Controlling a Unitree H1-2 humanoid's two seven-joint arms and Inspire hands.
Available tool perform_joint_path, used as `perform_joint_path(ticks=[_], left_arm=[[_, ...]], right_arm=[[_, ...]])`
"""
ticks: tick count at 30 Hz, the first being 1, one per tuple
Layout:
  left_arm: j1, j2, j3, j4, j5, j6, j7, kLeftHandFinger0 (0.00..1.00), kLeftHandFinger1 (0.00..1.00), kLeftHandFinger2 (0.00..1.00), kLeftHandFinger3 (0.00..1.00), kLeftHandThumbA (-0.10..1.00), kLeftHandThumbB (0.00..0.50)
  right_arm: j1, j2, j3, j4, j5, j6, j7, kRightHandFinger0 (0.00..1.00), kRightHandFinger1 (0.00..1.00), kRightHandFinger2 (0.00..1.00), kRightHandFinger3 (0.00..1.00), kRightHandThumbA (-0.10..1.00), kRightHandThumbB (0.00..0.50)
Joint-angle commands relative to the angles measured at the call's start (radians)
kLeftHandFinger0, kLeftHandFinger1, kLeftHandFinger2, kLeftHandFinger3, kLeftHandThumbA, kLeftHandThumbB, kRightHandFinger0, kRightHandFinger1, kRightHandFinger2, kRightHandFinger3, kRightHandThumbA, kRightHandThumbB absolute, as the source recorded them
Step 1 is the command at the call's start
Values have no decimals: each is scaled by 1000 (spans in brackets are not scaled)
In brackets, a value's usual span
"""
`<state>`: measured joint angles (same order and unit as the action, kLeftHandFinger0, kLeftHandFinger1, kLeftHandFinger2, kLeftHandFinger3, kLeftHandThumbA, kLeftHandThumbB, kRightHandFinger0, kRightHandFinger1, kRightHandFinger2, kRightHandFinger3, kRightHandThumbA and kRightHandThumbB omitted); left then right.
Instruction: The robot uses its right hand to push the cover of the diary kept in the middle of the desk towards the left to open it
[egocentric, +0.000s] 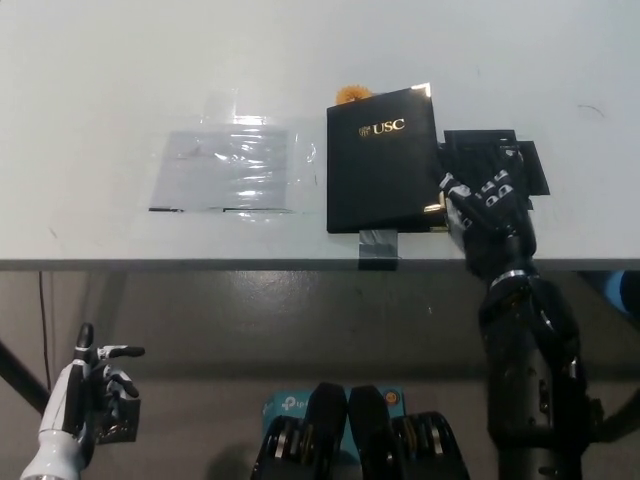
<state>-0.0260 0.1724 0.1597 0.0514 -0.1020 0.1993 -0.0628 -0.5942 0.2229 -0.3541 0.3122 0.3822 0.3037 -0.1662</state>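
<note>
My right hand (487, 205) is up on the desk (100, 90), pressed in at the diary's (384, 160) right edge, near its lower right corner. My fingers (462, 187) are curled and bunched close together, their tips touching the edge of the cover; whether any of them has slipped under the cover I cannot tell. They hold nothing.

The diary lies flat and closed, black with gold USC lettering (383, 127) near its top and gold corner pieces. Its lower edge sits just short of the desk's front edge, where a strip of grey tape (378, 246) runs from under the diary over the lip of the desk. Something small and orange (349, 94) peeks out from behind the diary's top left corner. A black flat piece (528, 160) lies just right of the diary, partly beneath my hand.

Left of the diary, a clear plastic sheet (225, 170) lies flat on the desk, glinting.

My left hand (88, 392) hangs well below and far left of the diary, off the desk, fingers curled.
</note>
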Motion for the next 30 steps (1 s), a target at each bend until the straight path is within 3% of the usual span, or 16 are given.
perform_joint_path(ticks=[1,11,16,19,22,24,30], left_arm=[[-23,-5,-6,-15,-5,-32,0,32,145,236,517,1000,499],[-14,-6,-14,-8,-9,-54,-13,50,159,247,545,1000,493],[-9,-5,-12,-16,-14,-46,-13,53,176,261,553,1000,441],[-4,-2,-17,-7,-7,-61,-16,63,176,265,567,1000,496],[-4,-2,-17,-8,-9,-49,-14,88,191,274,585,1000,500],[-5,-13,-11,-21,-22,-27,-8,40,186,252,566,1000,475],[-10,0,-29,-13,3,-34,-10,95,171,235,552,1000,500]], right_arm=[[-15,31,-12,3,65,-57,20,1000,1000,1000,1000,999,187],[-19,85,11,73,60,-102,7,1000,1000,1000,1000,1000,161],[-41,100,24,106,50,-122,-6,1000,1000,1000,1000,992,160],[-48,105,32,116,49,-129,0,1000,1000,1000,1000,991,154],[-64,111,40,122,44,-132,-8,1000,1000,1000,1000,975,170],[-93,110,66,138,21,-134,-2,1000,1000,1000,1000,1000,174],[-153,118,100,144,7,-138,-18,1000,1000,1000,1000,951,209]])
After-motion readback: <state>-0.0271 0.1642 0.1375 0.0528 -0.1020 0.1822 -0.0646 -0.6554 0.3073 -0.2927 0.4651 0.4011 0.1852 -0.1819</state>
